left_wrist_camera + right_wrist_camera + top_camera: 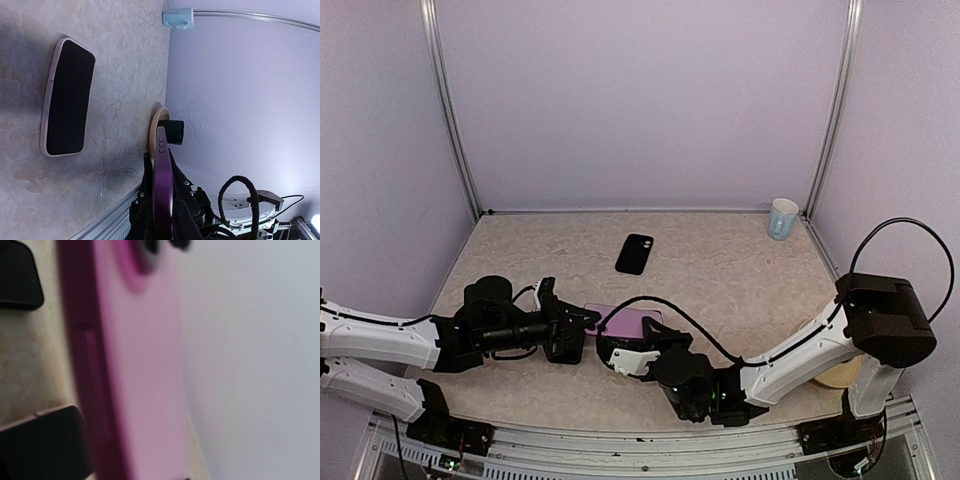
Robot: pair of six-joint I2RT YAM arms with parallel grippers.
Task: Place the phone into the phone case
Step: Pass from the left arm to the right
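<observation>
Two arms: both reach in low from the near edge of the table and meet just in front of their bases, one at each end of a single pink-purple object.

Phone: the pink-purple one, with camera lenses in its back. It sits between the two grippers, and the left wrist view shows it edge-on. It is clear of the tabletop.

Dark slab: lying flat, further back toward the middle of the table. It is well apart from the phone and from both grippers. The left wrist view shows a black face with a pale rim.

Left gripper: pinching the left end of the phone. In its wrist view the purple edge runs straight out from between its fingers.

Right gripper: right at the near right side of the phone. Its wrist view is a blur of pink with camera lenses at the top. Whether its jaws have hold cannot be told.

Step in hand: apparently securing the phone with both arms.

Next move: it calls for a firm hold on the phone by the right gripper, and for the left gripper to let go. The right gripper then holds the phone alone.

Cup: pale blue, in the far right corner, out of the way.
</observation>
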